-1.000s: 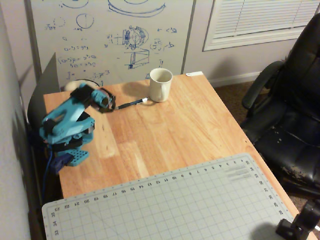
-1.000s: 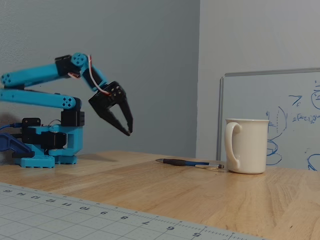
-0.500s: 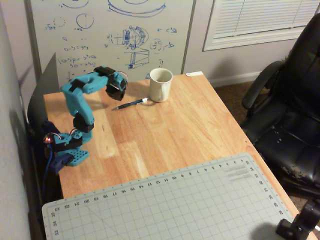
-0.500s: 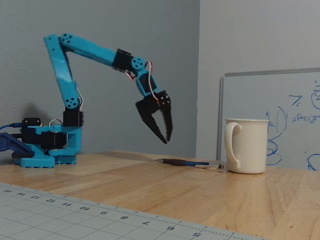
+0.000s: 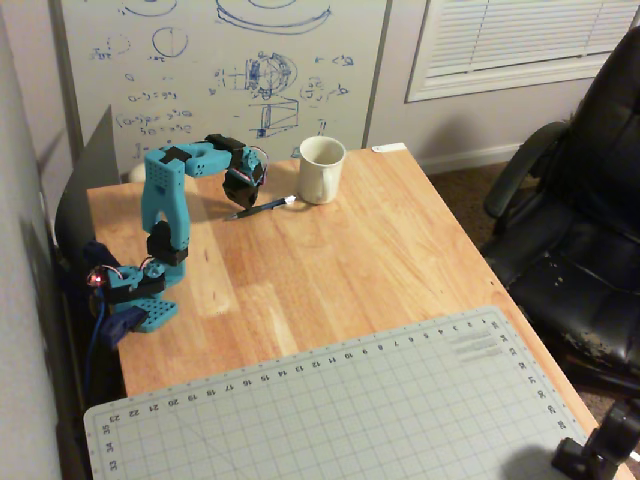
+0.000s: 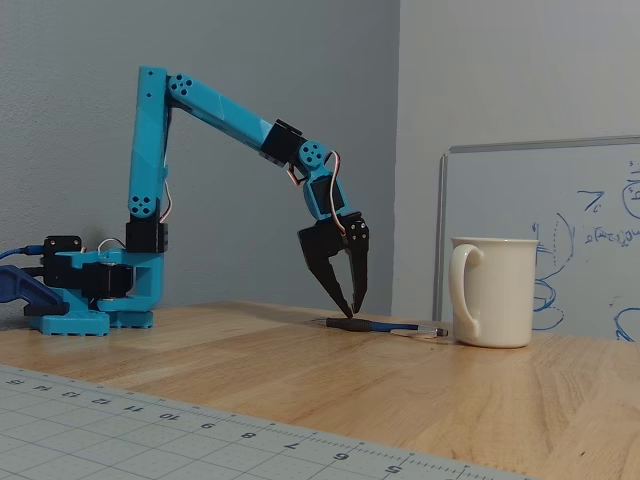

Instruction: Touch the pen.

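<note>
The pen (image 5: 262, 206) is thin and dark with a small white tip. It lies on the wooden table (image 5: 380, 260) just left of the cream mug (image 5: 321, 170), white tip toward the mug. In the fixed view the pen (image 6: 385, 326) lies flat to the left of the mug (image 6: 495, 290). My teal arm reaches out and points the black gripper (image 6: 353, 311) straight down. Its tips are at the pen's end farthest from the mug, touching or just above it. The jaws are drawn together at the tips and hold nothing. In the overhead view that end shows just below the gripper (image 5: 239, 206).
A grey cutting mat (image 5: 330, 410) covers the near part of the table. A whiteboard (image 5: 220, 70) stands behind the table. A black office chair (image 5: 580, 200) stands at the right. The arm's base (image 5: 140, 300) sits at the table's left edge.
</note>
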Robot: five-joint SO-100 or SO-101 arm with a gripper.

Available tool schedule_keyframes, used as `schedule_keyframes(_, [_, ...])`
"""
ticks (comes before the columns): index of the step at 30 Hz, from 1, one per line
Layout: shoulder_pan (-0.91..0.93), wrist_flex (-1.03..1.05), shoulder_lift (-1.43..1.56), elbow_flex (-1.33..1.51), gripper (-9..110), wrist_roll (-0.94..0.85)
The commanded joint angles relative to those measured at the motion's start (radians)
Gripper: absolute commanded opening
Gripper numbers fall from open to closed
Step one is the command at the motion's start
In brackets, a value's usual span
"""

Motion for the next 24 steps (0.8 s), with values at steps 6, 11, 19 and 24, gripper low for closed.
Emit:
schedule_keyframes(6, [0.003,-0.018,0.006,-0.075,1,-0.009])
schedule_keyframes(11, [0.003,-0.018,0.005,-0.077,1,-0.009])
schedule_keyframes(19, [0.005,-0.018,0.003,-0.077,1,-0.009])
schedule_keyframes(24, [0.005,-0.018,0.002,-0.077,1,-0.009])
